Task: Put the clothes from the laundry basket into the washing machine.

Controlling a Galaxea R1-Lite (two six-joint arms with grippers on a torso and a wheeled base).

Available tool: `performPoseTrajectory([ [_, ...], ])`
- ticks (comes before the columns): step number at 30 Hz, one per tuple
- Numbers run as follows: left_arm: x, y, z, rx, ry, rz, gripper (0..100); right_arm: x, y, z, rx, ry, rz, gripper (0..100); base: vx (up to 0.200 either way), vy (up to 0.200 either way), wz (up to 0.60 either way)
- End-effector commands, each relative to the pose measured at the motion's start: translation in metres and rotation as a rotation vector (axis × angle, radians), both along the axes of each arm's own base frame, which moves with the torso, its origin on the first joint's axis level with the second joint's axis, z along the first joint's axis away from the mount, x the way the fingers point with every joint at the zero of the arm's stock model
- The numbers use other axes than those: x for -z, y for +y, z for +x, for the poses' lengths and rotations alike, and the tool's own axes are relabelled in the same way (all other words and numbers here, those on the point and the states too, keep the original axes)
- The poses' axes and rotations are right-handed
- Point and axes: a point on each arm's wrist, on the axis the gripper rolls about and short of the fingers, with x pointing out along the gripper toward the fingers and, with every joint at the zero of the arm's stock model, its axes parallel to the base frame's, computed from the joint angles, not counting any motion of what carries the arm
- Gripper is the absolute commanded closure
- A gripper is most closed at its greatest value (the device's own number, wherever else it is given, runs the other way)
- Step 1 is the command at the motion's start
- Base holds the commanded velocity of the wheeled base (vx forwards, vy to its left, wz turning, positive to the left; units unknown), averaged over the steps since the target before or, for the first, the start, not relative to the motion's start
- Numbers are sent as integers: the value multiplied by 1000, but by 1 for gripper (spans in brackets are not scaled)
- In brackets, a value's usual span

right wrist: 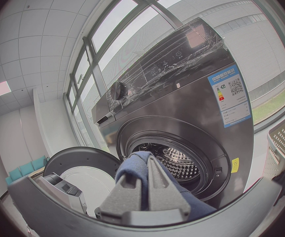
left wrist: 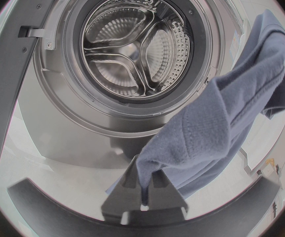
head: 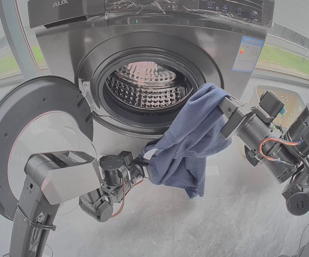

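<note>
Office-like demo room, tile ceiling (right wrist: 33,33), tall window wall (right wrist: 122,33), teal seats (right wrist: 25,169), washing machine (head: 68,50) on grey floor (head: 197,225)

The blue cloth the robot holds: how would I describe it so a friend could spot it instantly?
Find the big grey washing machine with its round door swung open. In front of the drum opening hangs a dark blue garment, pinched high by the right gripper and low by the left gripper. It is the only soft, blue thing there.
</note>
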Motion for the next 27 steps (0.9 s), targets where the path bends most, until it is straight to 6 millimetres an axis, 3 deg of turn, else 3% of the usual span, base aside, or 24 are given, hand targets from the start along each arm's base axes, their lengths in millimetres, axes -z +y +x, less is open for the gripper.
performPoseTrajectory([
  [1,-28,4,-2,-7,-54,-32,100,1,0,0,0,3,-1,100,0,0,0],
  [4,-45,9,-8,-7,-74,-43,100,1,0,0,0,5,-3,100,0,0,0],
  [5,-72,18,-20,-4,-103,-60,100,4,-1,1,4,13,-9,100,0,0,0],
  [6,-87,23,-28,2,-120,-69,100,5,-2,1,5,16,-11,100,0,0,0],
  [10,-123,45,-62,42,-148,-82,100,4,-1,0,-4,18,0,100,0,0,0],
  [11,-123,45,-62,42,-148,-82,100,4,-1,0,-4,18,0,100,0,0,0],
  [12,-135,58,-79,47,-152,-87,100,3,-1,-1,-4,18,12,100,0,0,0],
  [15,-152,73,-100,51,-177,-101,100,0,0,-5,12,19,31,100,0,0,0],
  [27,-230,116,-118,-2,-425,-233,100,15,-10,0,40,84,26,100,0,0,0],
])
